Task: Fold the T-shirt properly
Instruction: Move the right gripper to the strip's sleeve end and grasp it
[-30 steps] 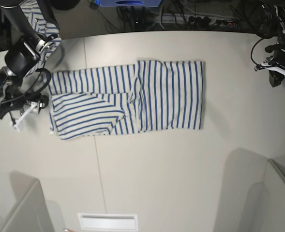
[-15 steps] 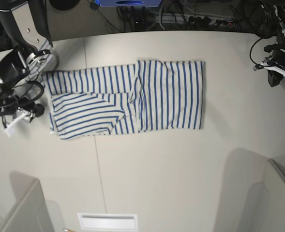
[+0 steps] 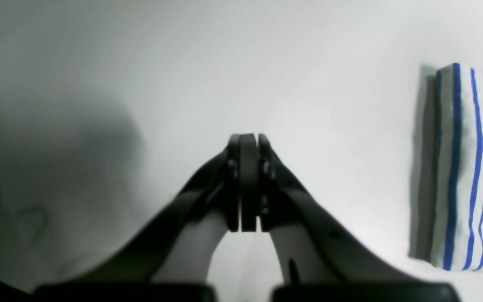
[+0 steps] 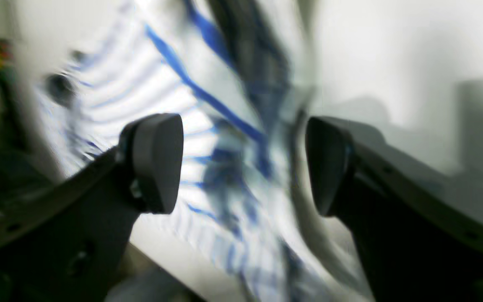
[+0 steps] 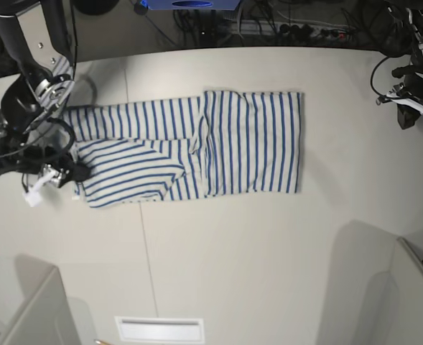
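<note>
The T-shirt (image 5: 218, 147), white with thin blue stripes, lies partly folded on the table's middle, its right half doubled over. My right gripper (image 5: 60, 175) is at the shirt's lower left edge. In the right wrist view it (image 4: 241, 163) is open, with blurred striped cloth (image 4: 208, 100) between and beyond the jaws. My left gripper (image 5: 411, 111) is far off at the table's right back edge. In the left wrist view it (image 3: 247, 180) is shut and empty over bare table, with the shirt's edge (image 3: 468, 167) at the right.
Cables and equipment (image 5: 290, 29) run along the back edge. A white slotted plate (image 5: 159, 329) sits at the front. Grey panels stand at the front left (image 5: 39, 309) and front right (image 5: 405, 287).
My right arm swung left away from the shirt, then came back right to the shirt's lower left edge. The shirt and my left arm have stayed put.
</note>
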Robot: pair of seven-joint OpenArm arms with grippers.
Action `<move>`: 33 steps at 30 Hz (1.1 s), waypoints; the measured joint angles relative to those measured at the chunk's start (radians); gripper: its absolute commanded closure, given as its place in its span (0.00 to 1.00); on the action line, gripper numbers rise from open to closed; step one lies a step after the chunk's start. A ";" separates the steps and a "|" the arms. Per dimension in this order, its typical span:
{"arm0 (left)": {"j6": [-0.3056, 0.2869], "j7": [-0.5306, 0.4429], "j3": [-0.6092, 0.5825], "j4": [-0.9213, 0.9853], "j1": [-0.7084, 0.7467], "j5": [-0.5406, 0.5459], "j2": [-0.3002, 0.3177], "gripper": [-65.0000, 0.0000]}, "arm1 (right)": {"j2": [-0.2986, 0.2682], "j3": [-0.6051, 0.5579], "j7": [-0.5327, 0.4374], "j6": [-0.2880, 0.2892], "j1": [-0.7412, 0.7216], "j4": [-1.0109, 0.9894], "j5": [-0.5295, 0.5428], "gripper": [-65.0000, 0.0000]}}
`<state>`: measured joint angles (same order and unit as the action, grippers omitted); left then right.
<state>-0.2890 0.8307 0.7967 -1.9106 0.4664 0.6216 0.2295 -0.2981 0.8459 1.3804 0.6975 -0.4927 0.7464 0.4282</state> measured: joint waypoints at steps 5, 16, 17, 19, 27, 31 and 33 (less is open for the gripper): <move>0.000 0.000 -0.002 0.000 -0.001 -0.021 0.000 1.00 | -0.051 -0.079 -0.012 0.000 0.038 0.010 0.017 0.33; -0.003 0.003 -0.003 -0.001 -0.013 -0.120 -0.023 1.00 | -0.002 -0.087 -0.022 0.003 0.088 0.005 0.224 0.33; -0.003 -0.001 -0.003 -0.001 -0.014 -0.119 -0.023 1.00 | -0.002 -0.087 -0.018 0.003 0.087 0.006 0.226 0.33; -0.003 0.000 -0.003 -0.001 -0.013 -0.119 -0.024 1.00 | -0.003 -0.087 -0.014 0.003 0.084 0.006 0.227 0.33; -0.003 0.000 -0.003 -0.001 -0.011 -0.120 -0.024 1.00 | 0.030 -0.195 -0.034 0.002 0.104 0.019 0.291 0.33; -0.003 0.000 -0.003 -0.001 -0.012 -0.120 -0.024 1.00 | 0.076 -0.236 -0.042 0.003 0.125 0.019 0.381 0.33; -0.003 0.000 -0.003 -0.001 -0.012 -0.120 -0.025 1.00 | 0.077 -0.240 -0.043 0.003 0.125 0.018 0.383 0.33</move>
<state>-0.2924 0.8303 0.7940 -1.9114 0.4545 0.5018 0.2047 -0.2207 0.6060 1.3376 0.7006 -0.3676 0.7647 0.8108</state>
